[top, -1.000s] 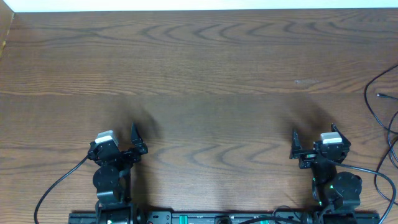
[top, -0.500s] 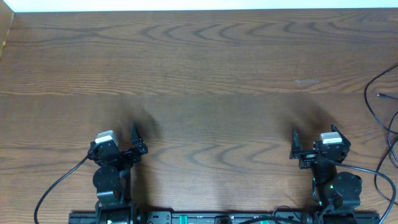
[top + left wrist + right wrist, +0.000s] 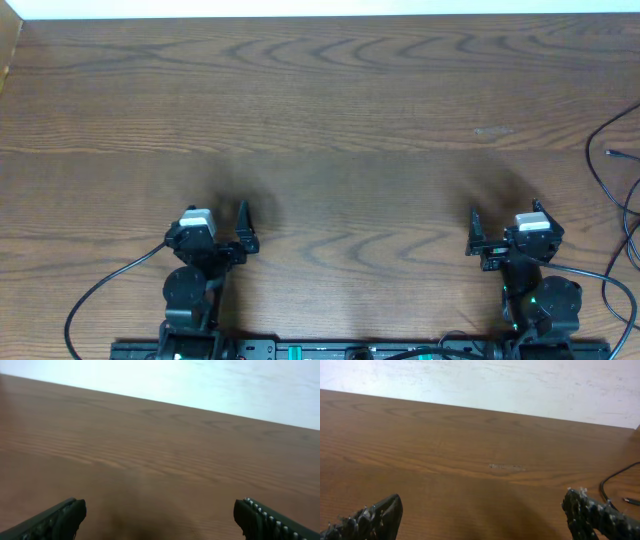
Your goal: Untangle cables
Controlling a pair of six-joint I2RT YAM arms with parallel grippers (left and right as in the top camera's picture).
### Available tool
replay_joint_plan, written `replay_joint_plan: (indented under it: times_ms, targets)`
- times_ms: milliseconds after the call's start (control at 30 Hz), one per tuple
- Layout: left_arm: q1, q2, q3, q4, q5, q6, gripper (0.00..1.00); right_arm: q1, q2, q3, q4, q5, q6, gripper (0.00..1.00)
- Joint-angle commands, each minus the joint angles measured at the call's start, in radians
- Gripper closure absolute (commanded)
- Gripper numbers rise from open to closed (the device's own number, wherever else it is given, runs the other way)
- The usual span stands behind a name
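Jaws spread wide on both the left gripper (image 3: 160, 515) at seven o'clock and the right gripper (image 3: 482, 512) at five o'clock, low over the table (image 3: 350, 120), with the cables (image 3: 588, 152) at three o'clock, near its edge.

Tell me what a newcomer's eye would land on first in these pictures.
A broad stretch of dark wood-grain table fills most of every view. The left tool and the right tool sit at the near edge, both open and holding nothing. Some thin black cables show at the table's far right edge, on the right tool's side and apart from it.
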Motion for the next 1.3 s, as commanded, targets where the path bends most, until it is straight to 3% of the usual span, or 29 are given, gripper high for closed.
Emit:
replay_joint_plan:
  times_ms: [0,200,367,1267]
  targets:
    - [-0.008,-0.029,-0.013,-0.046,0.032,0.048,0.01,0.009,-0.005,-0.002,-0.005,0.011,-0.014,0.01]
    - [-0.008,-0.057,-0.013,-0.046,0.032,0.25,0.01,0.009,-0.005,-0.002,-0.005,0.011,-0.014,0.01]
    - [-0.007,-0.061,-0.013,-0.046,0.029,0.348,0.01,0.009,-0.005,-0.002,-0.005,0.011,-0.014,0.01]
    - [0.017,-0.115,-0.013,-0.045,0.029,0.333,0.0,0.009,-0.005,-0.002,-0.005,0.011,-0.014,0.01]
